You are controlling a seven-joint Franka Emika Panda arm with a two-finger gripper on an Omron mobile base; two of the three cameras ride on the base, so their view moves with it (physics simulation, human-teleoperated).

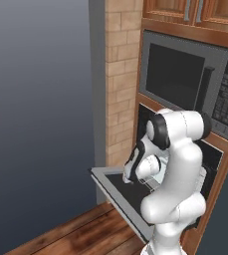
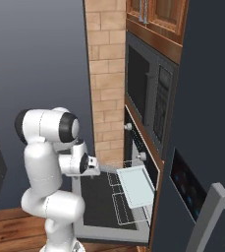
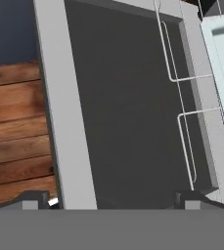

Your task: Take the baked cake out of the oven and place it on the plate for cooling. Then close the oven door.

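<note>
White arm (image 1: 177, 169) leans over the oven door (image 1: 116, 187), dropped open below the microwave (image 1: 195, 84)

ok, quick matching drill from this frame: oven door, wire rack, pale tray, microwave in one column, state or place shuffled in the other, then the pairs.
Things:
1. oven door
2. wire rack
3. pale tray
4. microwave

States or places:
A. resting on the rack, partly out of the oven
B. shut, in the wall above the oven
C. dropped open and lying flat
D. slid out over the open door

Pairs: 1-C, 2-D, 3-A, 4-B
</note>
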